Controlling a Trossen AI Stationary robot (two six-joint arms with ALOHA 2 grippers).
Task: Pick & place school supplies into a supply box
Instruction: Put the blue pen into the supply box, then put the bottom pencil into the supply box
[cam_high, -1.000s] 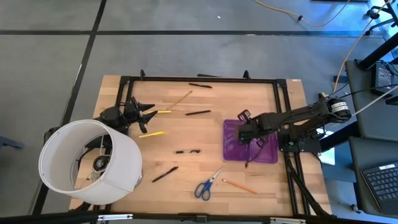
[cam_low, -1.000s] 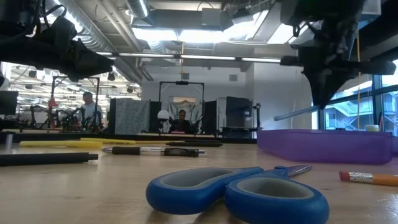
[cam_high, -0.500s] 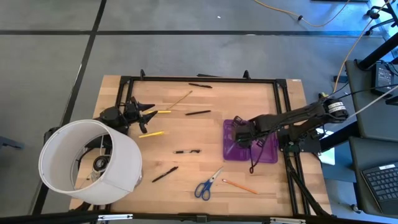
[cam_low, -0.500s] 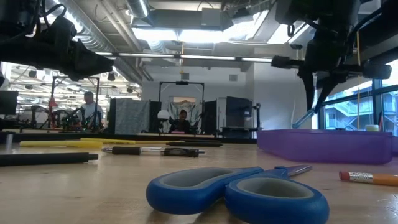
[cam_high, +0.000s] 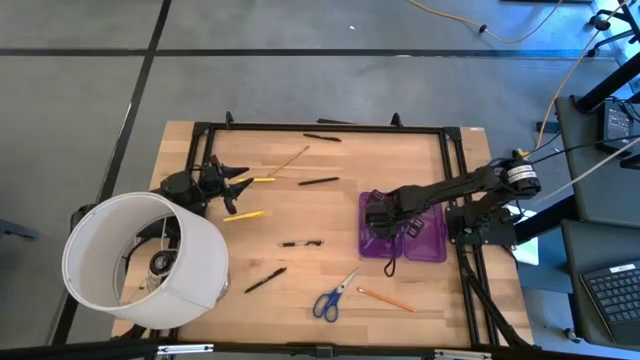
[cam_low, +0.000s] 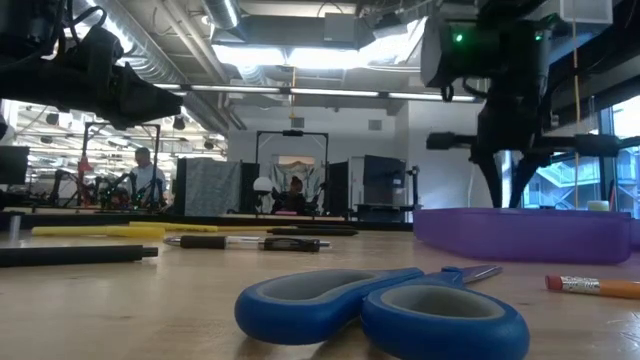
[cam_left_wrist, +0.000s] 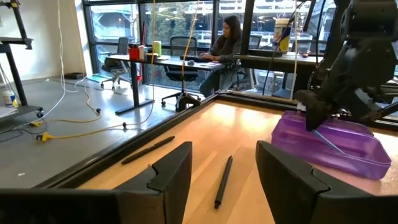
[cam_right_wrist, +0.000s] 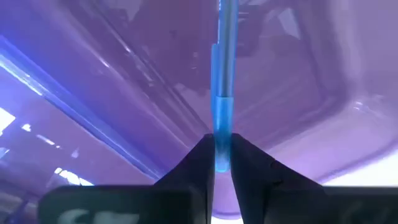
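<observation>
Blue pen (cam_right_wrist: 222, 93) clamped in right gripper (cam_right_wrist: 217, 163), low inside purple supply box (cam_high: 432, 243).

Floor: grey, with dark lines (cam_high: 150, 60).
Windows: large panes (cam_left_wrist: 180, 25) behind the desks.
Furniture: desk (cam_left_wrist: 155, 60), office chair (cam_left_wrist: 180, 46).
Light: ceiling lamps (cam_low: 290, 55).

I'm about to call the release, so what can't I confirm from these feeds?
- Blue pen tip: in the right wrist view its far end runs out of the top of the picture; contact with the floor cannot be told.
- Box interior: the near wall hides it in the low view, and the right gripper covers it from above.
- Table under the white cylinder: hidden.
</observation>
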